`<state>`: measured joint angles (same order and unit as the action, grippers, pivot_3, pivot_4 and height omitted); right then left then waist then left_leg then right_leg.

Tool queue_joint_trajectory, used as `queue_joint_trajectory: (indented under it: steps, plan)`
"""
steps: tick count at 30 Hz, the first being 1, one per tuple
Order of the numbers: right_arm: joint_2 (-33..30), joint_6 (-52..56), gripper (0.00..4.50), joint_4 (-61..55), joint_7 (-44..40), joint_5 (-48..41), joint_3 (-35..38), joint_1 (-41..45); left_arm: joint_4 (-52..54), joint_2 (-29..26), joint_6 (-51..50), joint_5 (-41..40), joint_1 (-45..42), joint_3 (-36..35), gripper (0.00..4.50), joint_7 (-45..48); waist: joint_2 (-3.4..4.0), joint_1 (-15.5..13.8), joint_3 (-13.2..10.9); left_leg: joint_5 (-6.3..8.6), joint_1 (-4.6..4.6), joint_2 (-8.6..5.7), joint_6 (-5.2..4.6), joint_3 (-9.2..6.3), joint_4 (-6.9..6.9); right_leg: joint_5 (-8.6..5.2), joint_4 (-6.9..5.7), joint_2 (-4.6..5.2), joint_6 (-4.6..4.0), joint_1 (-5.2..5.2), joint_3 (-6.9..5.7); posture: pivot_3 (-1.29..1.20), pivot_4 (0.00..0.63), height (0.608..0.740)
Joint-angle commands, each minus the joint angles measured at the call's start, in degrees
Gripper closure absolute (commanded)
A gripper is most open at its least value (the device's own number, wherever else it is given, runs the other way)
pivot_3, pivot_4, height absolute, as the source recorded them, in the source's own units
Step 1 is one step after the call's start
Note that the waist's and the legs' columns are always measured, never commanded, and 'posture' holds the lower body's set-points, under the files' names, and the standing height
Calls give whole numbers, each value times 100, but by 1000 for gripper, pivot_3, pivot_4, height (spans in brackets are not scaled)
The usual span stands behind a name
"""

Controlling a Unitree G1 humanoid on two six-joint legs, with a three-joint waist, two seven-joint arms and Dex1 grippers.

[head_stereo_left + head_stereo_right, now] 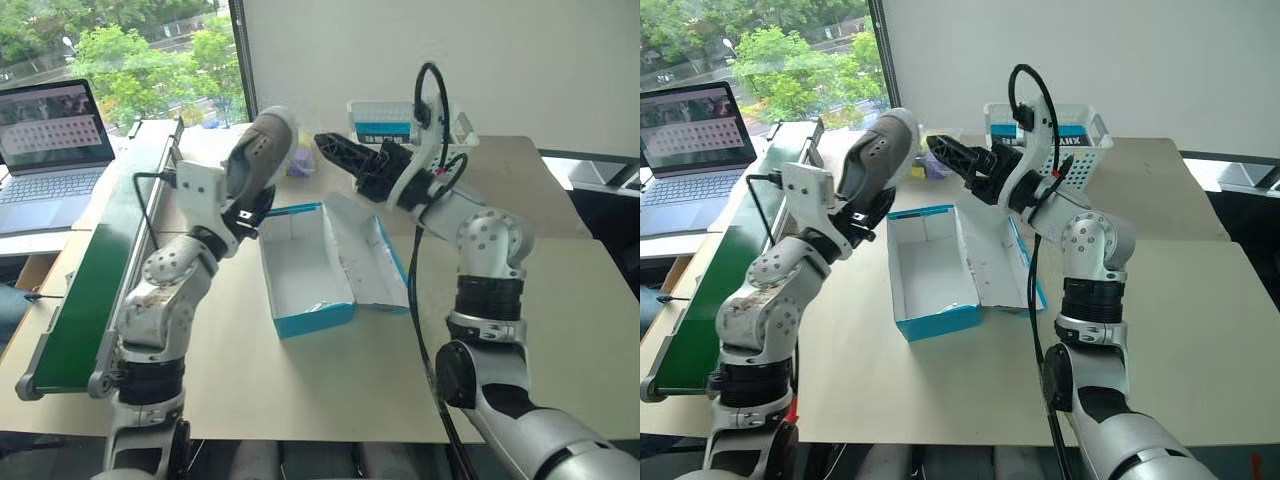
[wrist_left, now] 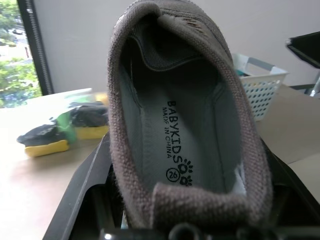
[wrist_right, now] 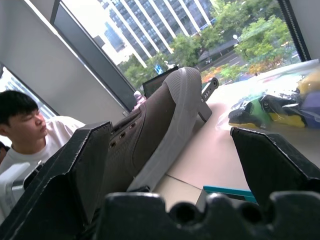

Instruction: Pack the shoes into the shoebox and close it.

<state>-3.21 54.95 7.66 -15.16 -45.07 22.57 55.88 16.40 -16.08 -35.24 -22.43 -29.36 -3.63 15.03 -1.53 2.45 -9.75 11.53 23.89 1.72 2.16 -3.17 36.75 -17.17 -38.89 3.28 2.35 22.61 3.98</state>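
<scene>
- The left gripper (image 1: 862,212) was clamped on one shoe (image 1: 876,150), held up beside the open shoebox (image 1: 932,268) on the table (image 1: 1200,300).
- The right gripper (image 1: 945,150), fingers spread and empty, pointed at the shoe.
- Best done by lowering it flat along one box wall, leaving room for its pair.

Grey-taupe shoe (image 1: 258,150) held aloft beside the open, empty teal shoebox (image 1: 305,265).

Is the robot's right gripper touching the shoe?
Apart. The right wrist view shows the right gripper with both fingers wide open and the shoe beyond them, held up by the left gripper.
</scene>
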Motion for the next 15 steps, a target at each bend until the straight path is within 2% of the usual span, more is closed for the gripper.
queue_joint_trajectory:
  steps: [1,8,15]
  plan:
    - [50,-1,0,-6,471,-530,429,327,52,207,138,-34,-342,108,2060,21,0,0,0,0,0,0,0,0,0,0,0,0,0,0,0,0,150,740]
    - [24,-48,0,10,682,-651,361,297,-217,732,225,-8,-491,286,2060,-11,1,15,0,0,2,0,-1,3,-1,0,2,-1,0,1,1,0,150,740]
    - [-16,-93,0,-3,653,-611,210,244,-344,972,251,54,-600,444,2060,29,1,11,0,0,6,-1,-1,3,0,0,11,-2,1,2,1,0,150,740]
